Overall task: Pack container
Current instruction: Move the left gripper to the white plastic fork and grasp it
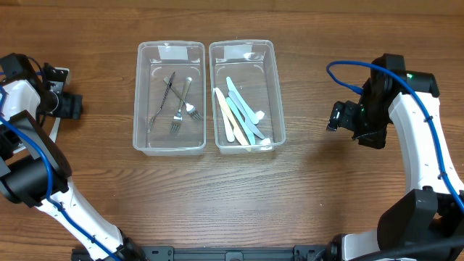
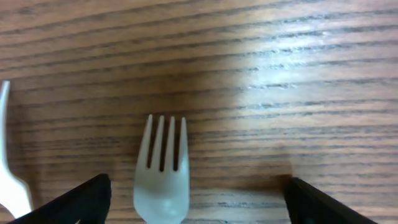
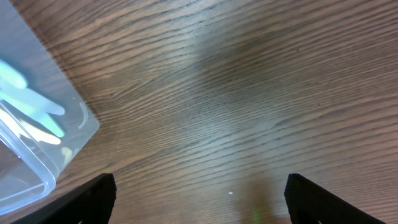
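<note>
Overhead, left container (image 1: 136, 94): clear, set on the worktop (image 1: 312, 199); metal forks (image 1: 177, 109) are held inside.
Overhead, right container (image 1: 278, 94): placed just beside the left one; pastel plastic utensils (image 1: 239, 116) are held inside.
Overhead, arms: the left arm (image 1: 29, 123) is seen at the far left edge, and the right arm (image 1: 413, 123) well to the right of the containers.
Left wrist, left jaws: spread wide, with nothing grasped.
Left wrist, white plastic fork (image 2: 160, 177): laid flat on the worktop between the jaws, touched by neither.
Left wrist, second white utensil (image 2: 7, 168): cut off at the left edge.
Right wrist, right jaws: spread wide and empty over bare worktop.
Right wrist, right container: its corner is seen at the left, apart from the jaws.
</note>
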Action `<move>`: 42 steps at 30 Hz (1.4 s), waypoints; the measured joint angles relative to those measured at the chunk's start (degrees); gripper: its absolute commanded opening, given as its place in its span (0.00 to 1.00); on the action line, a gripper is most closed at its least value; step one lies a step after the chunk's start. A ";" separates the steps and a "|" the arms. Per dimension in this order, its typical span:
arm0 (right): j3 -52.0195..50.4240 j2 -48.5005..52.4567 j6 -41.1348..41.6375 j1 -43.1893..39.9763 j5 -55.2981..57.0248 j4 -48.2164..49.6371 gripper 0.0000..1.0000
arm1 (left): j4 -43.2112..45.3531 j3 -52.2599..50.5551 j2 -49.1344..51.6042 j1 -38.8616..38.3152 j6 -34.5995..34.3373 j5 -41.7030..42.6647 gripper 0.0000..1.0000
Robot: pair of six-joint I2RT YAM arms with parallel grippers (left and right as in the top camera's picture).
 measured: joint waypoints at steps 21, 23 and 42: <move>0.00 0.00 -0.04 0.00 0.00 -0.57 0.89 | -0.37 0.13 0.63 1.68 0.33 4.28 0.38; 0.00 0.00 -0.04 0.00 0.00 -0.61 0.89 | -0.37 0.13 0.63 1.68 0.33 4.28 0.33; 0.00 0.00 -0.22 0.00 0.04 1.70 0.89 | -3.93 0.39 -0.94 -0.57 -2.51 2.08 0.10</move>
